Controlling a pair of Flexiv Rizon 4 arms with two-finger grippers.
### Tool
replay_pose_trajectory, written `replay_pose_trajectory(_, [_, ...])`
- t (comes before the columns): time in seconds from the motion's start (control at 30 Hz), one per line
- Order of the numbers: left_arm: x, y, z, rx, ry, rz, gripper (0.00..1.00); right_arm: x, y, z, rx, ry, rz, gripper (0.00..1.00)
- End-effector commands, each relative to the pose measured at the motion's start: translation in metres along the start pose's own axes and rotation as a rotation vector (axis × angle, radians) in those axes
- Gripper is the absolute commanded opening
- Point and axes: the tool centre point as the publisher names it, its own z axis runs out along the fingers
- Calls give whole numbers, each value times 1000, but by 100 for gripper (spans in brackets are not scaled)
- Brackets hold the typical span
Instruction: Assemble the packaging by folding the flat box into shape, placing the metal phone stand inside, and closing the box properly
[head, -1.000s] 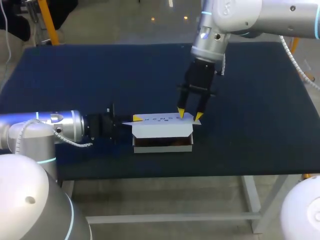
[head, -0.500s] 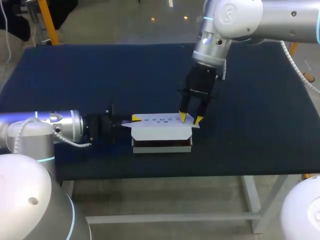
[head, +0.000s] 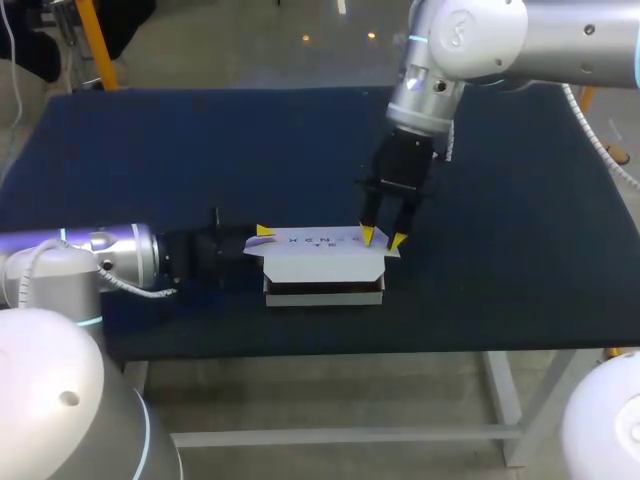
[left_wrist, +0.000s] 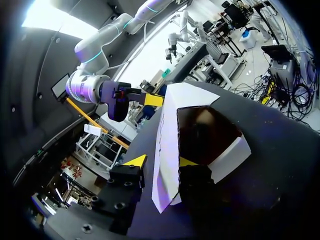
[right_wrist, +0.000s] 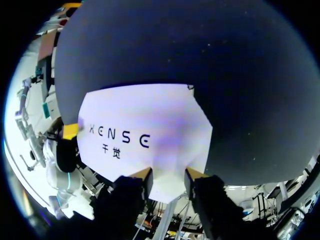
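Right gripper (head: 382, 238) drops steeply from upper right, fingers slightly parted, tips on the white box (head: 325, 287) lid (head: 318, 243) at lower centre; left gripper (left_wrist: 161, 161), level from the left, straddles the lid's end, fingers apart.

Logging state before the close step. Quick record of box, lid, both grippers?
box: folded into shape, on the table near its front edge
lid flap: lowered over the box, not tucked in
contents: interior too dark to tell
right gripper: open, tips at the lid flap's right end
left gripper: at the box's left end
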Motion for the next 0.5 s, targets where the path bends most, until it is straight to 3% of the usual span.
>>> replay_pose_trajectory(0.03, [2,-9,-17,-27,5,-5,38,-1,-1,0,-6,3,-2,46])
replay_pose_trajectory(0.2, [7,-13,-35,-81,56,-25,45,-2,-2,0,-13,3,-3,47])
replay_pose_trajectory(0.3, [9,-15,-47,-128,137,-58,61,-2,-2,0,-20,0,-4,47])
replay_pose_trajectory(0.33, [9,-15,-49,-143,152,-63,71,-2,-2,1,-23,-1,-4,47])
replay_pose_trajectory(0.37, [8,-17,-55,-142,196,-100,89,-2,-3,1,-28,-4,-4,48])
replay_pose_trajectory(0.4, [6,-18,-59,-149,230,-121,100,-2,-3,1,-33,-7,-3,48])
replay_pose_trajectory(0.5, [0,-22,-72,-170,330,-194,100,-2,-3,2,-37,-9,-3,48])
